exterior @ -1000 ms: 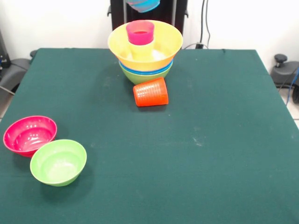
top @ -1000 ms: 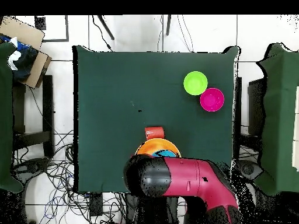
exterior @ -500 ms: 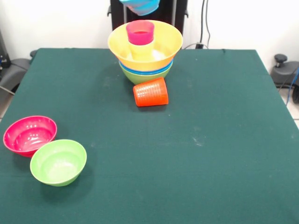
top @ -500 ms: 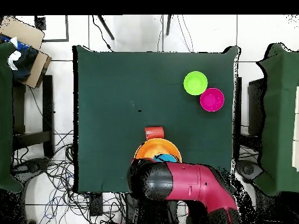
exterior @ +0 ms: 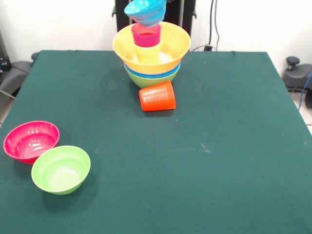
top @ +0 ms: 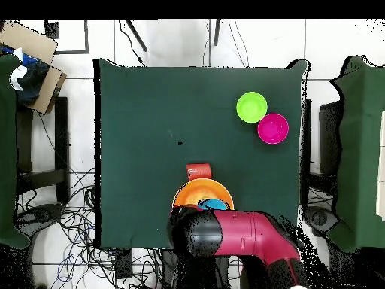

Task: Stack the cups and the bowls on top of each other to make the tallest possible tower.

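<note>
Front view shows the tower (exterior: 151, 58) at the far middle of the green tabletop (exterior: 219, 146): a green bowl (exterior: 146, 81) lowest, blue rims (exterior: 153, 74) just above it, and the wide orange-yellow bowl (exterior: 168, 46) on top of those. Inside that wide bowl stands a yellow cup (exterior: 147, 52), with a pink-purple cup (exterior: 146, 36) set in its mouth. Over the pink-purple cup sits a small light-blue bowl (exterior: 145, 11), tilted, its lower side touching or just above the cup's rim; which of the two cannot be told.

An orange-red ribbed cup (exterior: 157, 96) lies on its side just in front of the tower, close to the green bowl. Well apart from the tower, toward the near left corner, a pink-red bowl (exterior: 30, 141) and a light-green bowl (exterior: 61, 169) stand upright, touching each other.

Overhead, the red and black arm (top: 241, 237) covers the base-side part of the tower, with the light-blue bowl showing just past it. The jaws are closed on the light-blue bowl.
</note>
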Controlling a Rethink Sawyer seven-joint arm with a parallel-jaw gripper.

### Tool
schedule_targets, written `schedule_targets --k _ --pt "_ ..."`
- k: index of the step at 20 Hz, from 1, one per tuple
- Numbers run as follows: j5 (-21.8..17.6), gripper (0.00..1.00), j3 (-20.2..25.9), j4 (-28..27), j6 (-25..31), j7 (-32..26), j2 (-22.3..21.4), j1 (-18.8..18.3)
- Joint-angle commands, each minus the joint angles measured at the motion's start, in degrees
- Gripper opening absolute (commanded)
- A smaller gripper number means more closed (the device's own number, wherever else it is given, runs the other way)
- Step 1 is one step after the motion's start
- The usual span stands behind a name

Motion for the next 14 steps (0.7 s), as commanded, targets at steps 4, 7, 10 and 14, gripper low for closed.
schedule_targets --k 4,7,10,14 --pt "-6.57 0.00 -2.89 1.20 -6.78 3.52 8.82 0.63" --pt "-6.41 0.00 -2.93 1.27 -6.79 3.32 8.81 0.61" --pt "-6.04 0.00 -3.10 1.67 -6.63 3.23 8.27 0.79" --pt "-5.38 0.00 -3.35 2.52 -6.56 3.42 7.33 1.24"
